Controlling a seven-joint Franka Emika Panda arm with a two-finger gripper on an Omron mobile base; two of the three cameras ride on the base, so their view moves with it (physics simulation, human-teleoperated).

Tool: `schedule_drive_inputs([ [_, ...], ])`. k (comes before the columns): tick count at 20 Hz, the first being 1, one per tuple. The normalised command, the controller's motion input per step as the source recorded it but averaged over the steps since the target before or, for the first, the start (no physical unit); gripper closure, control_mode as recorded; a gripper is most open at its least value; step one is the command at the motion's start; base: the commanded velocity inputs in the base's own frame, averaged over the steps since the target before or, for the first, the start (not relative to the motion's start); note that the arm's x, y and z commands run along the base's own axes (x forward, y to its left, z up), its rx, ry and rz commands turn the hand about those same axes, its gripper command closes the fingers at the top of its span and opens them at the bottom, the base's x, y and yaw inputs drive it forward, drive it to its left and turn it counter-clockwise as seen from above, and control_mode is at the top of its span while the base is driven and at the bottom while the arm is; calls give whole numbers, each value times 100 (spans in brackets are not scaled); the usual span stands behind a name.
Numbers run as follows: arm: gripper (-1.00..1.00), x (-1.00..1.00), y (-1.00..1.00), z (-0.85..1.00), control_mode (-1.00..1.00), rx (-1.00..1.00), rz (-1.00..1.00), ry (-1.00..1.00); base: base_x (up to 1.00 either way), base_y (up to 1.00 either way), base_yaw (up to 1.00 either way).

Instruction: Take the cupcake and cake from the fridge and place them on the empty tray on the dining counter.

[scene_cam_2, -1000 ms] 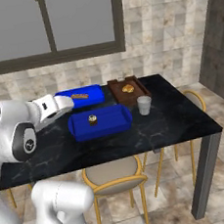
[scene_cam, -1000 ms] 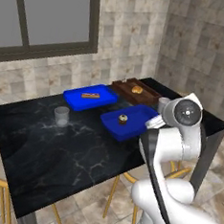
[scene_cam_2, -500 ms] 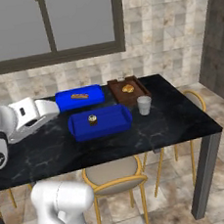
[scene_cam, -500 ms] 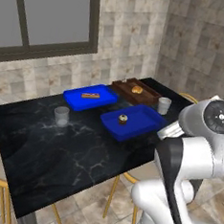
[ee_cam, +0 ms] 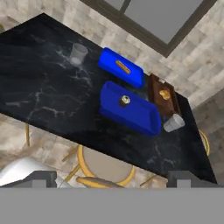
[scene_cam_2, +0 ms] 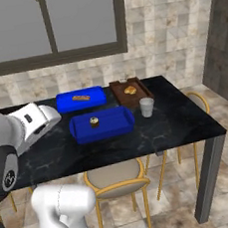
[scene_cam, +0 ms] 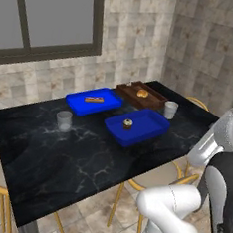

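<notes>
The blue tray lies on the black marble dining counter. Inside it, towards its left part, the cupcake stands upright, pale on top with a dark base. My gripper hovers high above the counter's near edge, well back from the tray. Its fingertips stand far apart, open with nothing between them. The cake and the fridge are out of view.
Behind the tray lie a second blue tray with a bread stick and a dark brown tray. Two glasses stand on the counter. Yellow-legged stools are tucked under its near edge.
The arm has drawn back from over the tray, away from the counter. The cupcake, trays and glasses stay where they were. The jaws have stayed open.
</notes>
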Motion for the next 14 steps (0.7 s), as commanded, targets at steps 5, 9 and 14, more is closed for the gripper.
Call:
schedule_drive_inputs([
  [5, -100, 9, -6, -18, 100, 0, 28, 0, 5, 0, 4],
  [9, -100, 0, 0, 0, 100, 0, 0, 0, 5, 0, 4],
  [14, -100, 0, 0, 0, 100, 0, 0, 0, -62, 22, 1],
])
